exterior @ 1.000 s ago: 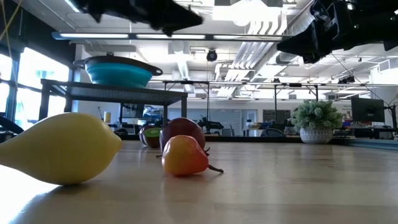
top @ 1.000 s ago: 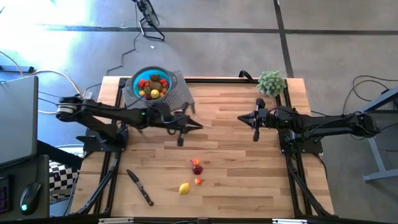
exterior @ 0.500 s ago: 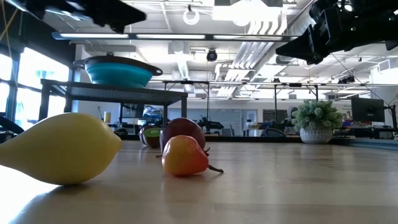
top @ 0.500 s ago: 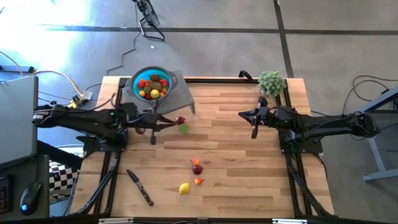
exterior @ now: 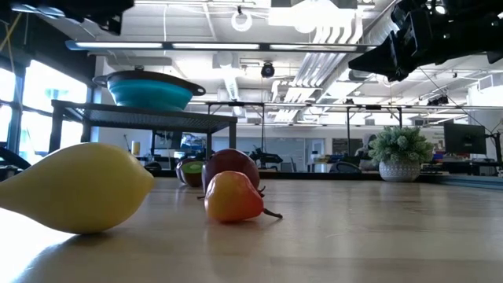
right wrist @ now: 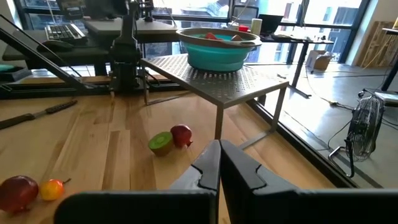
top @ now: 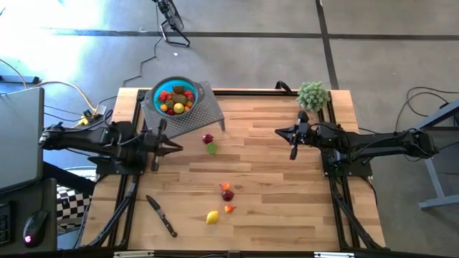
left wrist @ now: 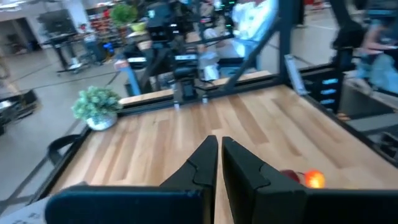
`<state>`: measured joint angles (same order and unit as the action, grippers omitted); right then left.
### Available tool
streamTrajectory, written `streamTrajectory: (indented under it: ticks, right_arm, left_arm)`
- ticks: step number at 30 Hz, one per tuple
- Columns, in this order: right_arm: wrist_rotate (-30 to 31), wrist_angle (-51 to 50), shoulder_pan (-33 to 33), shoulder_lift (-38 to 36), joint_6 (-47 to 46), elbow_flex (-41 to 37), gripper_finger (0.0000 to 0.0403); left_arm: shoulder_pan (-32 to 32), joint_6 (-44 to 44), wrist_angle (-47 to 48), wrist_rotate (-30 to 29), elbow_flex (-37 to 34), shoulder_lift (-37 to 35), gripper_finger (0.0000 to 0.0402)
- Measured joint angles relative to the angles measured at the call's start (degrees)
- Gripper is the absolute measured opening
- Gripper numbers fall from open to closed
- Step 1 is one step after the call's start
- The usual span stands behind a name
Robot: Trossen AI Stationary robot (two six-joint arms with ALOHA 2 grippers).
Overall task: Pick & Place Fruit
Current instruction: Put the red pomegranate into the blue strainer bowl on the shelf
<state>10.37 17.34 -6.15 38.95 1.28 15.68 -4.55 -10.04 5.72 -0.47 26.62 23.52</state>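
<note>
I see the left gripper with fingers together, empty, beside the bowl of fruit; right gripper also closed and empty, near the potted plant. More fruit lies mid-table.

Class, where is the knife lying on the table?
In the high view, the knife lies near the table's front left corner, left of the yellow fruit.

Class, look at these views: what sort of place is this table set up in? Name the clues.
Probably a robotics lab or workshop in an open industrial hall. Two arms are mounted at a wooden table on a bare concrete floor, exposed ducts and strip lights run overhead, and desks with a monitor fill the background.
</note>
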Motion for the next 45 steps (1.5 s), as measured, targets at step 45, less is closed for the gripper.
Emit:
streamTrajectory:
  ticks: [45]
  right_arm:
    - [4.62, -14.91, 13.73, 28.41, -4.44, 32.92, 0.0002]
  left_arm:
    - [-6.72, -1.68, 12.52, -7.65, -0.23, -7.95, 0.0019]
